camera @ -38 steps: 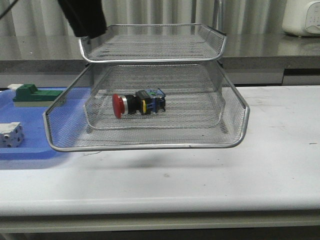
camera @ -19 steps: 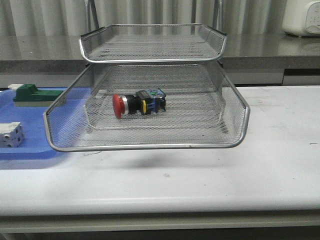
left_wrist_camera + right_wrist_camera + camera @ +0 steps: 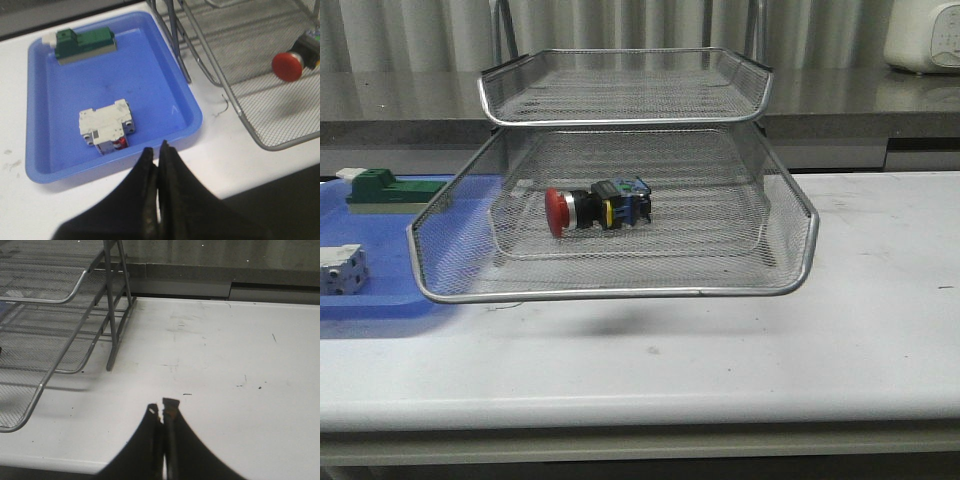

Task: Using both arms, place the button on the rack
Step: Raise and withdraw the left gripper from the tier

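Blue tray [image 3: 380, 300] at left holds green block [image 3: 382, 188], white part [image 3: 340, 268]. Left gripper [image 3: 159, 155] pressed together, empty. Button [image 3: 595, 209] lies sideways on rack [image 3: 620, 292] lower tier. Right gripper [image 3: 163, 412] pressed together over table [image 3: 225, 370].

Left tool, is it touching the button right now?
Apart. The left wrist view shows the left tool shut, near the blue tray, with bare table between it and the button in the rack.

No legible text, label, brand, number or sign found in any view. The green-white block [image 3: 85, 44] and white cube part [image 3: 106, 125] carry no readable markings.
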Available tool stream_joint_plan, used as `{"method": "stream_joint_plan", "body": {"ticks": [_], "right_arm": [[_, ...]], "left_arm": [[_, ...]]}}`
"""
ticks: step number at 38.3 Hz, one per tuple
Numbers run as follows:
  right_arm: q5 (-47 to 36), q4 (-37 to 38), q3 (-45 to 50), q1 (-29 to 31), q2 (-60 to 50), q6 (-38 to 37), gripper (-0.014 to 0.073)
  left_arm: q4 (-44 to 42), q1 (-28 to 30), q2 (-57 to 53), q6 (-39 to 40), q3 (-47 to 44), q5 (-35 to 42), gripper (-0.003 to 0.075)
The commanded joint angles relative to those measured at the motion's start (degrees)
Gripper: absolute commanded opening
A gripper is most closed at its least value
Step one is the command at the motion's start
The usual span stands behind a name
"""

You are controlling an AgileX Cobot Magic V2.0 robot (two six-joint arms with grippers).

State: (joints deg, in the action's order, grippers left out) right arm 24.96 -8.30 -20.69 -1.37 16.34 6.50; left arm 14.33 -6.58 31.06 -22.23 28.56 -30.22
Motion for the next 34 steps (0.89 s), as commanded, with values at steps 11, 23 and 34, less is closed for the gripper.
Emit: {"method": "stream_joint_plan", "body": {"ticks": [11,23,34], "right_arm": [[-4.59,-0.33,-1.37,0.3,0.38,0.17,-0.006],[-4.59,-0.33,-1.37,0.3,0.38,0.17,-0.006],[-9.92,-1.72,-1.59,0.3,0.9,0.17,-0.006]], "left_arm": [[2.32,0.07,-21.61,0.73,-5.87,7.5,-0.0019],[2.32,0.07,-23.03,0.73,-6.28,7.5,-0.0019],[2.32,0.07,-23.03,0.73,-6.28,7.5,-0.0019]]}}
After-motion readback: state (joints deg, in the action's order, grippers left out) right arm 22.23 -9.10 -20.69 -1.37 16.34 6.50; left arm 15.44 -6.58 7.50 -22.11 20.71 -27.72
